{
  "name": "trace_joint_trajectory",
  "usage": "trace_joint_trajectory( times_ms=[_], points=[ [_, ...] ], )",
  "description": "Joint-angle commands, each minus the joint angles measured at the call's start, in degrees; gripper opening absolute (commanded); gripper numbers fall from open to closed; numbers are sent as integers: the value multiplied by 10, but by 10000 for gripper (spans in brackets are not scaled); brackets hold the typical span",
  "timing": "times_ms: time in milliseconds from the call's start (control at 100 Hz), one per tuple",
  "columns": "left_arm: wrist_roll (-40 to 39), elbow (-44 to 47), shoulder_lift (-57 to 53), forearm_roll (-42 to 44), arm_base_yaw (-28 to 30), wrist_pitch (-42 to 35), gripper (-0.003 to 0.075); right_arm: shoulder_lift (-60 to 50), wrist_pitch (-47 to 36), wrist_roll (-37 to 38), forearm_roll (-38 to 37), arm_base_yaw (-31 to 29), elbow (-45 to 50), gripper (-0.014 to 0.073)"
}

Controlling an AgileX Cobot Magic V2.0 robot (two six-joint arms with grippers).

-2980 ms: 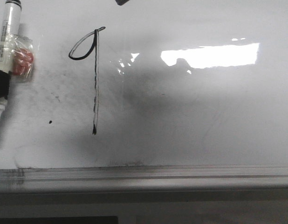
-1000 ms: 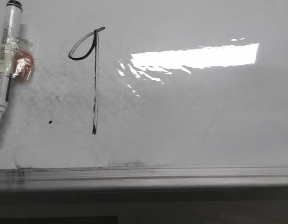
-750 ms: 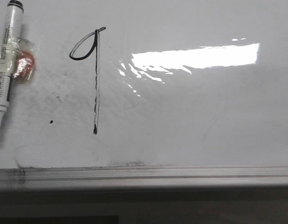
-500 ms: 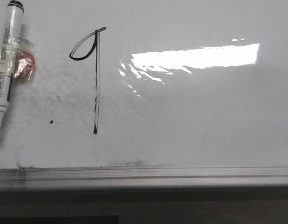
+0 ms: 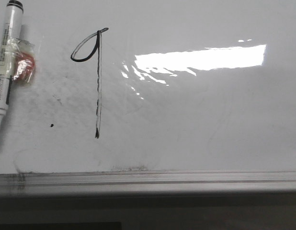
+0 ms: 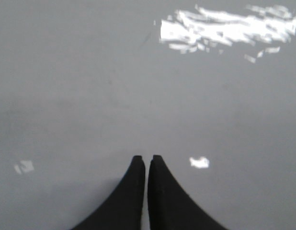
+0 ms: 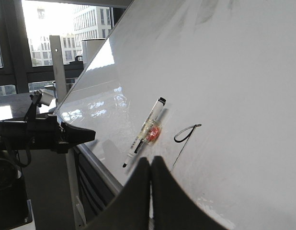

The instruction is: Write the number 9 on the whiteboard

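Fingers (image 6: 147, 165) of both arms closed, off the whiteboard (image 5: 210, 120).

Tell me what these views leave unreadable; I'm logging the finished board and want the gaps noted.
- Marker pen label: too small and blurred in front view; its left side is cut by the frame edge.
- Red item taped to the pen: identity unclear, blurred under clear wrap.
- Number 9 stem base: hidden behind the right gripper in right wrist view.
- Whiteboard extent: cut off at the top, left and right in front view.
- Left gripper: shows only blank board.
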Motion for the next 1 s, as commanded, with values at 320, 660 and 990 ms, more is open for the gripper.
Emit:
trace_joint_trajectory(
  times_ms=[320, 660, 990],
  points=[
    [-4, 24, -16, 5, 2, -15, -20, 4, -49, -3, -7, 0, -14, -63],
    [-4, 24, -16, 5, 2, -15, -20, 4, -49, -3, -7, -2, -14, -63],
    [-4, 24, -16, 5, 2, -15, -20, 16, -281, -2, -5, -246, 88, -63]
  ],
)
